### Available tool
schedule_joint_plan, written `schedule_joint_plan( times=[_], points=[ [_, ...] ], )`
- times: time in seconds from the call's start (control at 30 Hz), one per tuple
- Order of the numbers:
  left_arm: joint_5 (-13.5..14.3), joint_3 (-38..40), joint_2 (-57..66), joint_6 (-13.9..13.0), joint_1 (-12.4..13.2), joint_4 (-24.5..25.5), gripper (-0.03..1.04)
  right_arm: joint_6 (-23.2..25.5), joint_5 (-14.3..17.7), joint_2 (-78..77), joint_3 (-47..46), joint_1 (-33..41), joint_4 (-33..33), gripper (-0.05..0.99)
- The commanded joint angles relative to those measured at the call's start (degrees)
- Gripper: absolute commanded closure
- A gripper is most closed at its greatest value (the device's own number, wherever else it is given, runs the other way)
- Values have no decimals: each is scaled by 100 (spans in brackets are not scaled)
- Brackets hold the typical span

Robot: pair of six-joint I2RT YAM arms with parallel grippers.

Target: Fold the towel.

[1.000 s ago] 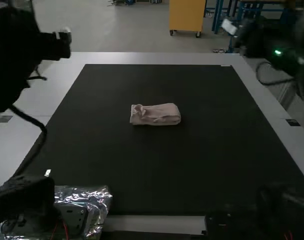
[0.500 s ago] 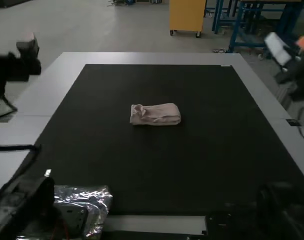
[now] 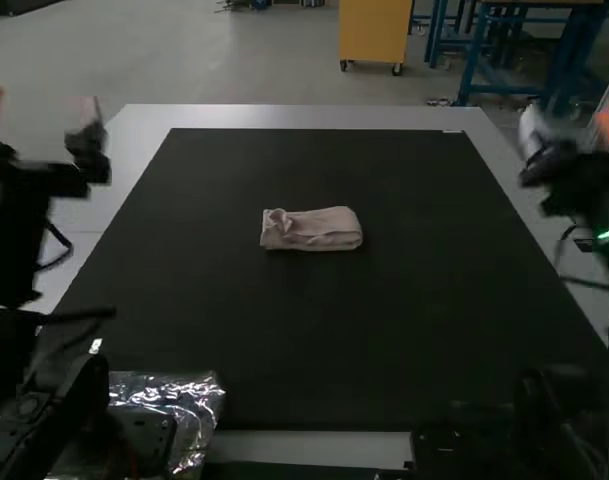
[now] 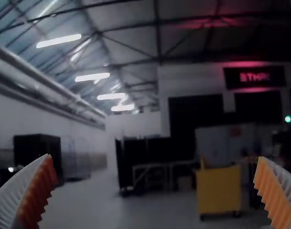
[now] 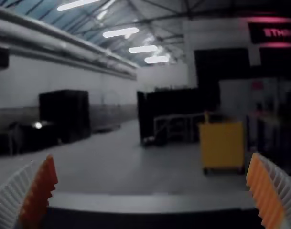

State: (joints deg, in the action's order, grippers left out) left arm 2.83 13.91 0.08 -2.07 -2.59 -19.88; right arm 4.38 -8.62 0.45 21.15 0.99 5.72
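A pink towel (image 3: pixel 312 229) lies folded into a small narrow bundle near the middle of the black mat, with a rumpled bit at its left end. Off the table's left side, my left gripper (image 3: pixel 40 103) is raised, well apart from the towel. My right gripper (image 3: pixel 570 126) is held up over the right edge, also far from the cloth. In the left wrist view the left gripper (image 4: pixel 154 158) has its fingers wide apart and nothing between them. The right gripper (image 5: pixel 152 156) stands open and holds nothing in the right wrist view.
The black mat (image 3: pixel 334 330) covers most of the table, inside a pale border (image 3: pixel 304 117). Crinkled silvery plastic (image 3: pixel 199 405) lies at the near left beside the left arm's base. Cables hang from both arms.
Both arms first swung outward, away from the table's middle. Over the last half second both grippers came somewhat back inward, the right one also lower in the high view. The towel stayed put.
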Motion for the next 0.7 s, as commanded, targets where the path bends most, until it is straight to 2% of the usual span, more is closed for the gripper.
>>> schedule_joint_plan(
  times=[0.0, 0.07, 0.1, 0.17, 0.23, 0.27, 0.33, 0.4, 0.43, 0.47, 0.5, 0.6, 0.67],
  points=[
    [-854, -618, -8, 40, 4, -245, 4, -254, 388, -45, -612, -56, 334, 2],
    [-1118, -846, -8, 189, 13, -139, 4, -245, 388, -36, -928, -56, 527, 2],
    [-1136, -943, -16, 303, 39, -139, 4, -262, 388, -36, -1060, -56, 553, 2],
    [-1136, -1066, -8, 312, 48, -192, 4, -315, 458, -36, -1245, -64, 606, 2],
    [-1083, -1198, -8, 321, 57, -130, 4, -324, 792, -36, -1403, -73, 808, 2],
    [-1004, -1259, -8, 321, 48, -60, 4, -342, 915, -45, -1491, -73, 940, 2],
    [-793, -1374, -8, 321, 57, 186, 4, -711, 994, -36, -1684, -82, 1151, 2],
    [-362, -1391, -8, 330, 48, 599, 4, -1071, 1240, -36, -1965, -73, 1309, 2],
    [-274, -1391, -8, 470, 48, 784, 4, -1300, 1372, -45, -2115, -73, 1406, 2],
    [-292, -1391, -8, 725, 48, 995, 4, -1493, 1469, -36, -2115, -73, 1028, 2],
    [-301, -1382, -8, 831, 48, 1232, 4, -1528, 1477, -36, -2106, -73, 527, 2],
    [-292, -1391, -8, 910, 57, 1707, 4, -1537, 1469, -36, -2115, -82, -387, 2],
    [-274, -1400, -8, 945, 57, 1926, 4, -1563, 1354, -45, -2115, -64, -466, 2]
  ],
)
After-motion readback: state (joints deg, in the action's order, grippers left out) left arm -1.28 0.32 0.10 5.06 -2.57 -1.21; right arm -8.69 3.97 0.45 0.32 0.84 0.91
